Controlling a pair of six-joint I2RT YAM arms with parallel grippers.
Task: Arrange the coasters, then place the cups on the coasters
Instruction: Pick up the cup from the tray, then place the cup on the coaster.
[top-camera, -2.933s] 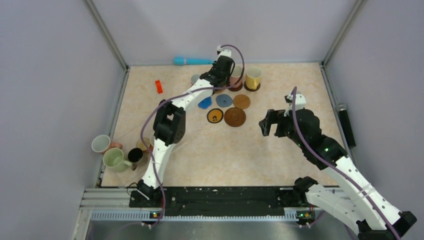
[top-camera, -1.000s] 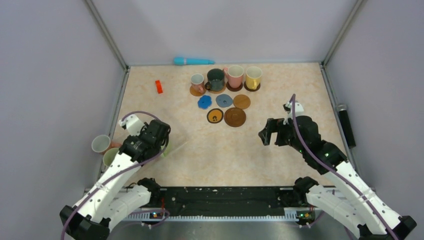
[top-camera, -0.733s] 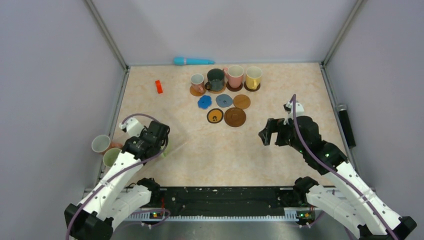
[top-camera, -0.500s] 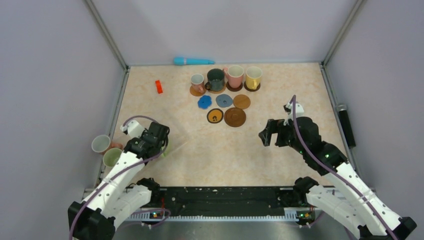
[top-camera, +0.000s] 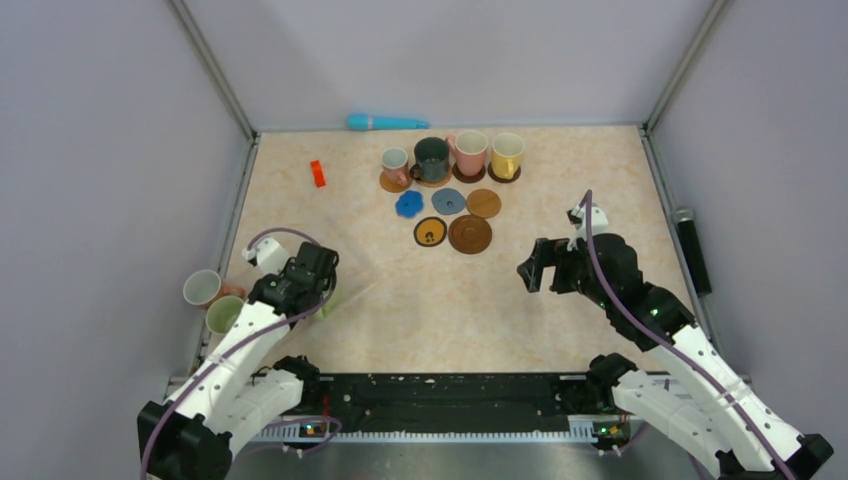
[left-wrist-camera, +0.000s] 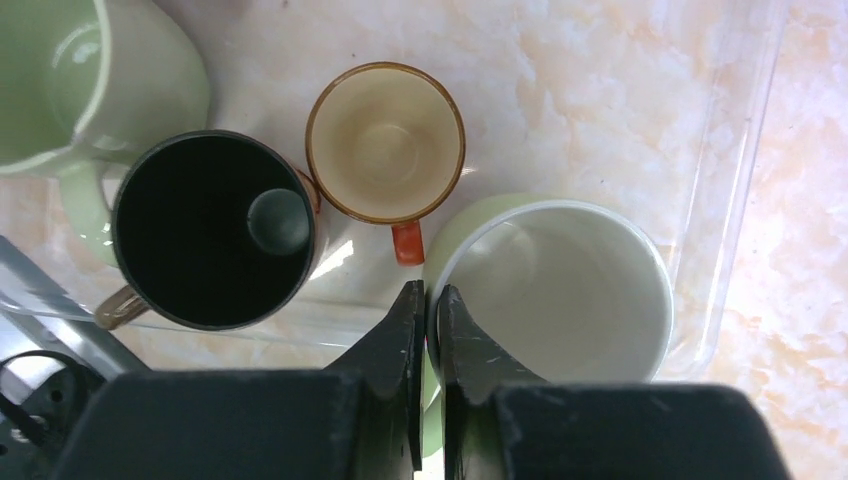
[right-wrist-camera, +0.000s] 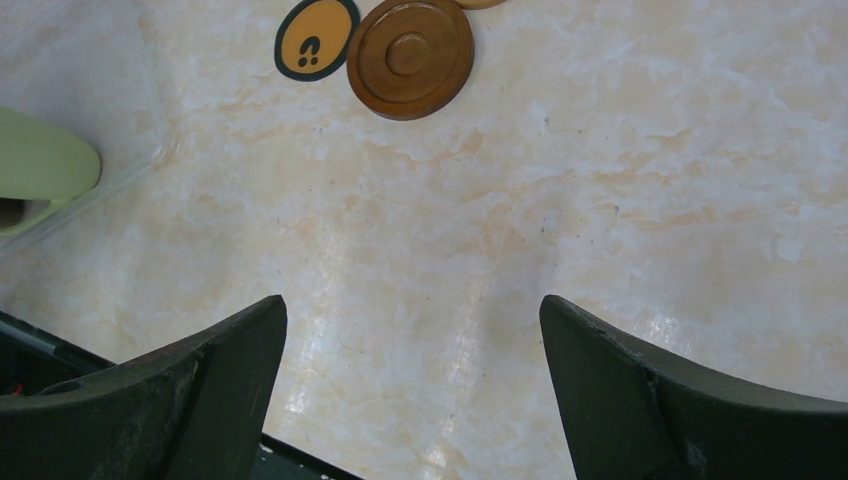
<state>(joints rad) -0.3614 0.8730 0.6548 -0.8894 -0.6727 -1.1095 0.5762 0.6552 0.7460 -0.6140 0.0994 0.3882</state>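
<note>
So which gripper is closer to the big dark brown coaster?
Right. The right gripper hovers open just right of the big dark brown coaster; the left gripper is far off to its left, pinching the rim of the pale green cup.

Of nine coasters (top-camera: 469, 234), four are occupied by cups (top-camera: 431, 157); five are left bare. A pale green cup (top-camera: 331, 296) is overhung by the left arm (top-camera: 240, 340).
</note>
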